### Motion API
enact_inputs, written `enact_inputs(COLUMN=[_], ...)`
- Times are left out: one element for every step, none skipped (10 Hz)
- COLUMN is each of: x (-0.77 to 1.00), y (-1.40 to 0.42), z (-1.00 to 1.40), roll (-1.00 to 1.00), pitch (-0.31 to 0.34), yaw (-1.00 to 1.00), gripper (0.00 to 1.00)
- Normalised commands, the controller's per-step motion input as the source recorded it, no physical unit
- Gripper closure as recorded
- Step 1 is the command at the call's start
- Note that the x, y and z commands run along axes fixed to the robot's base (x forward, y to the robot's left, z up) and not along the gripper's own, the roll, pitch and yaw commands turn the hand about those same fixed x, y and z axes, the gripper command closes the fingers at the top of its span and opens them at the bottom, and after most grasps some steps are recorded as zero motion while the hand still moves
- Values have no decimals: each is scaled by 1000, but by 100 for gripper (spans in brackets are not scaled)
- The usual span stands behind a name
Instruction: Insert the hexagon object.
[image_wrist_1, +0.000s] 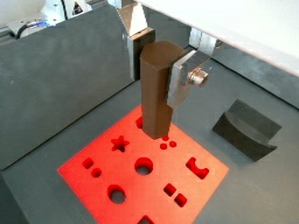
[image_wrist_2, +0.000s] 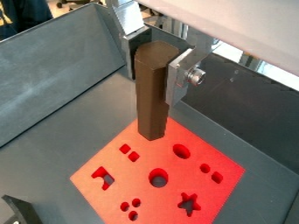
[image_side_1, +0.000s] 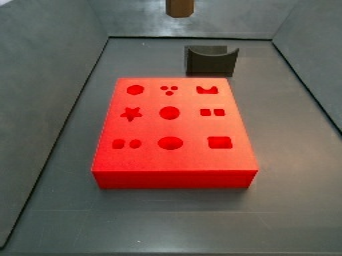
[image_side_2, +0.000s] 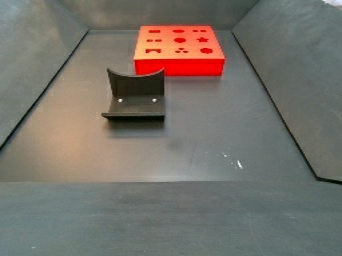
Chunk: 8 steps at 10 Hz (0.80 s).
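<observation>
The gripper (image_wrist_1: 155, 54) is closed on the top of the hexagon object (image_wrist_1: 158, 92), a tall, smooth brown peg hanging straight down. Its flat silver fingers (image_wrist_2: 181, 74) press both sides. Below the peg lies the flat red board (image_wrist_1: 146, 166) with shaped holes. A dark grey block (image_wrist_1: 246, 127) sits off to one side

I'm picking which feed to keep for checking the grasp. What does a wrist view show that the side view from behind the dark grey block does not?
Only the wrist view shows the gripper, high above the board, shut on the tall brown hexagon peg.

Only the side view shows the dark grey notched block with a wide stretch of bare dark floor nearer the camera; no gripper or peg appears.

Both show the red board with shaped holes, and the grey block appears in both.
</observation>
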Motion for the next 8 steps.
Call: enact_inputs(x=[71,0,0,0,0,0,0,0], y=[363,580,469,300,134,0,0,0], z=[-26,-151,-229,-246,-163,-117,-137,-171], roll=[-41,-116,-91,-83,-20,0,0,0], pitch=[-13,-236,-284,-247,-149,-90,-90,-103], yaw=[66,486,660,786,926,1000,1000,1000], gripper=[100,100,100,100,100,100,100,100])
